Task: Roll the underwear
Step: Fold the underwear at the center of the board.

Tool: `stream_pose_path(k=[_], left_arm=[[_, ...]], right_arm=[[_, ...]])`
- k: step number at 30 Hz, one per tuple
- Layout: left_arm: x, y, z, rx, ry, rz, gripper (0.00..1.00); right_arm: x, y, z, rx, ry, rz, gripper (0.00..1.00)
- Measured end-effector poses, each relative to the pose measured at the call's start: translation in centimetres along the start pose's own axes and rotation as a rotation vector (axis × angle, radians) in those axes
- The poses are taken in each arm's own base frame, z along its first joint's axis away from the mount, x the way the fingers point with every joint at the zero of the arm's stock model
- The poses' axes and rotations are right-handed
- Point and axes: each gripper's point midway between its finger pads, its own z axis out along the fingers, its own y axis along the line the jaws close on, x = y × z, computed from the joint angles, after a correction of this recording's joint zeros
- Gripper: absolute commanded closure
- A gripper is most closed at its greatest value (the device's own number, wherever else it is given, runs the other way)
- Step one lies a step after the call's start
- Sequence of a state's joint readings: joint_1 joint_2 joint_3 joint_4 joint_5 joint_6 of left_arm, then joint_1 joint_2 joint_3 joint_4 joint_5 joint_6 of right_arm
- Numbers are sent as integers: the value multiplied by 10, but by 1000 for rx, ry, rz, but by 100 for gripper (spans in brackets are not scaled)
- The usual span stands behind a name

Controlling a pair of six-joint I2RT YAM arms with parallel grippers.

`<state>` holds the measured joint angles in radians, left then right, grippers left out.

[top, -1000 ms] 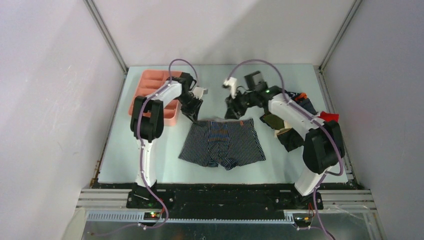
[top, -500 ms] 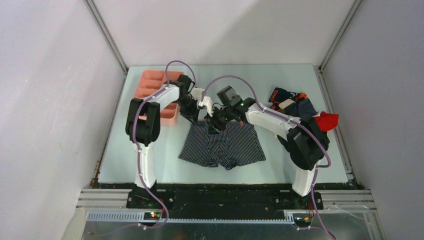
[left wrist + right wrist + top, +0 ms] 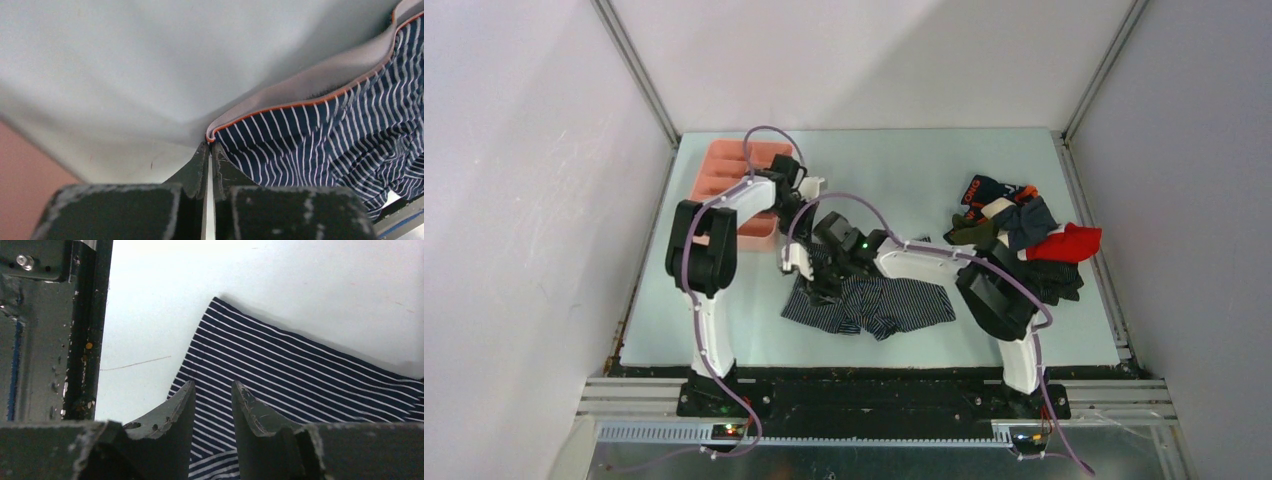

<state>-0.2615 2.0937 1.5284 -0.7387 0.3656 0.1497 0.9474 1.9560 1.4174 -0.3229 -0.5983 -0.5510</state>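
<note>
The dark underwear with thin white stripes point(image 3: 894, 305) lies spread at the table's middle. My left gripper point(image 3: 798, 222) is at its far left corner. In the left wrist view the gripper point(image 3: 209, 145) is shut on the orange-edged waistband corner point(image 3: 220, 131), and the band runs taut up to the right. My right gripper point(image 3: 816, 290) reaches across the cloth to its left side. In the right wrist view the gripper point(image 3: 212, 390) is open by a narrow gap just above the striped cloth point(image 3: 300, 370), holding nothing. More underwear sits in a pile point(image 3: 1024, 225) at the right.
A pink compartmented tray point(image 3: 724, 170) stands at the back left, beside my left arm. The black rail of the table's near edge point(image 3: 85, 340) shows at the left of the right wrist view. Grey walls close in the table on three sides.
My right arm has swung from the waistband's middle leftward and nearer, across the striped underwear, uncovering the pile. My left gripper stays at the waistband corner.
</note>
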Motion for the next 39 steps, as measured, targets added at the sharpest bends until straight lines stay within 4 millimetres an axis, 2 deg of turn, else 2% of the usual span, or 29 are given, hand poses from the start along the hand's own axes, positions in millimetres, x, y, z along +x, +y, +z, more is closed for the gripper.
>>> stream_pose_path(k=[6,15,20,26,39], left_arm=[[21,3,-16,-61,-20,-36,100],[16,4,-18,-77,-57,-60,100],[15,5,-19,-79,-60,-64,100],[14,7,-19,-84,-66,-73,100],[17,7,-18,-79,-63,-75,100]], right_arm=[[9,15,36,-47,19,-37,61],[-18,25,70,-62,-52,-120,58],[-21,33,86,-92,-60,-139,58],[-15,38,96,-112,-48,-138,58],[-6,28,102,-75,-20,-176,59]])
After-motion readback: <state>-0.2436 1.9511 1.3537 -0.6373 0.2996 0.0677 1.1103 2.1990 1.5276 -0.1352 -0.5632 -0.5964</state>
